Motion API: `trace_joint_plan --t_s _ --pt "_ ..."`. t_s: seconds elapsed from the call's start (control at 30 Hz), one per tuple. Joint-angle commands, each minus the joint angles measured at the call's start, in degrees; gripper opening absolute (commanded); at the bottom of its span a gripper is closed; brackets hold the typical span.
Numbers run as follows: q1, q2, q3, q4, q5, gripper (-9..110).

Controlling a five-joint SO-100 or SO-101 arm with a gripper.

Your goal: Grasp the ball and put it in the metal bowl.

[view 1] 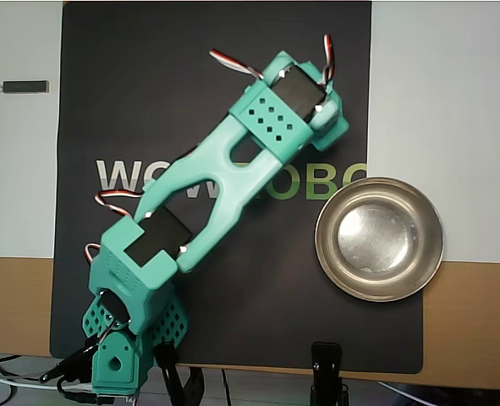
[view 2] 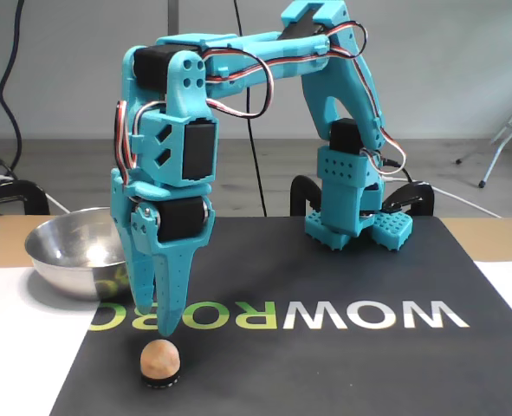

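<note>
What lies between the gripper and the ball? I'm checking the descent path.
Nothing: in the fixed view the gripper hangs just above the ball, with only air between.

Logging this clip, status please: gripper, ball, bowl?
Gripper above ball, jaws nearly closed, holding nothing. Ball on small dark stand, hidden under arm overhead. Metal bowl empty. Nothing in the way.

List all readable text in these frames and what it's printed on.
"WOWROBO", white then green letters, on the black mat: complete but upside down in the fixed view; the arm covers its middle in the overhead view.
Nothing readable on the arm, metal bowl, ball or elsewhere.
</note>
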Motion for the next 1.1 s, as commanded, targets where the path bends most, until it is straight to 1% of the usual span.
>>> trace_joint_plan --t_s 0.0,0.37,0.67,1.07 --pt "-0.09 0.35 -2.55 -0.53 -0.18 51" --pt "-0.09 -0.26 -2.64 -0.62 -0.18 51" --pt "-0.18 -4.39 -7.56 -0.53 0.18 51" --pt "-0.18 -5.89 -7.47 -0.53 -0.18 51"
